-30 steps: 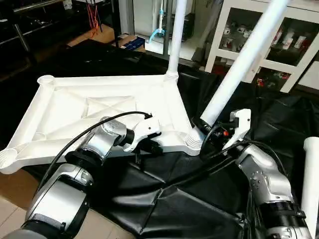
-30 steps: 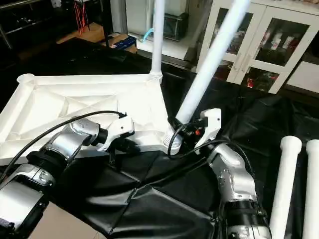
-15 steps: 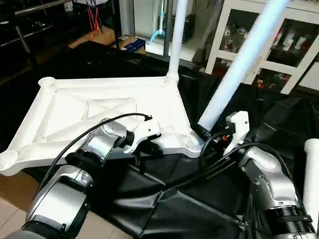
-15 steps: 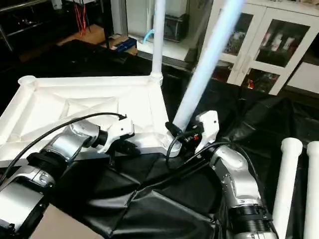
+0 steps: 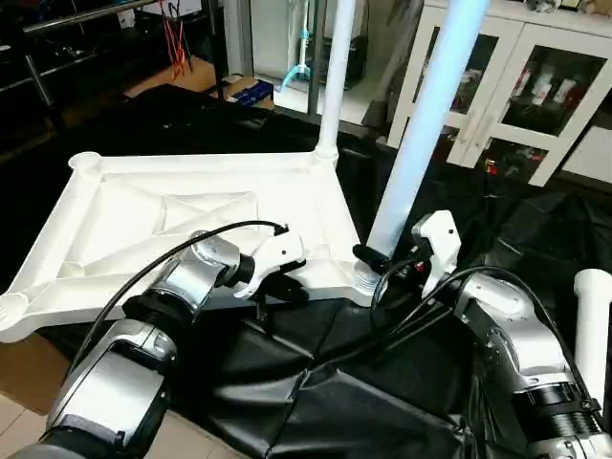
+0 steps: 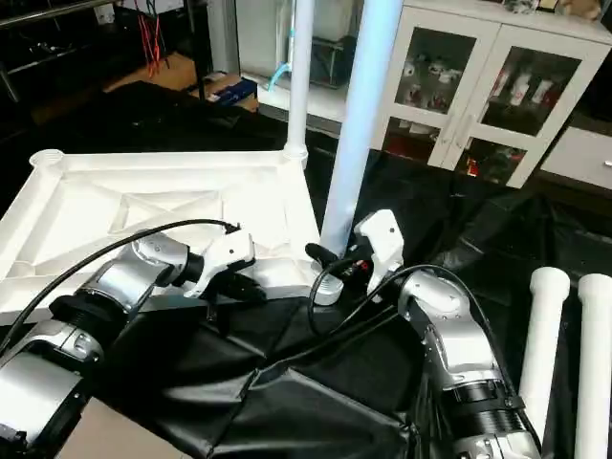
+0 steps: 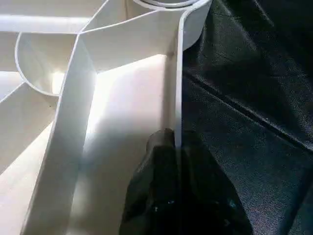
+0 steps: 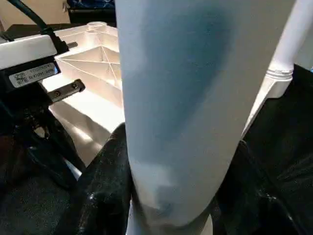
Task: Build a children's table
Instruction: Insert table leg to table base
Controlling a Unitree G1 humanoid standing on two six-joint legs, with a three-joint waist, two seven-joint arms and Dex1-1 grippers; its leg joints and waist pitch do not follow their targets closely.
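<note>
Printed label on the left gripper.

The tabletop (image 5: pixel 172 220) is laid upside down on the surface (image 5: pixel 316 402). Legs (image 5: pixel 421 124) are stood in its far-right and near-right corners. Two spare legs (image 6: pixel 545 335) are laid at the right.

black sheet (image 5: pixel 382 402) – under all | glass-door cabinet (image 6: pixel 478 86) – behind, bottles perhaps

Bright, even light; glare on white tabletop (image 7: pixel 122 98).
</note>
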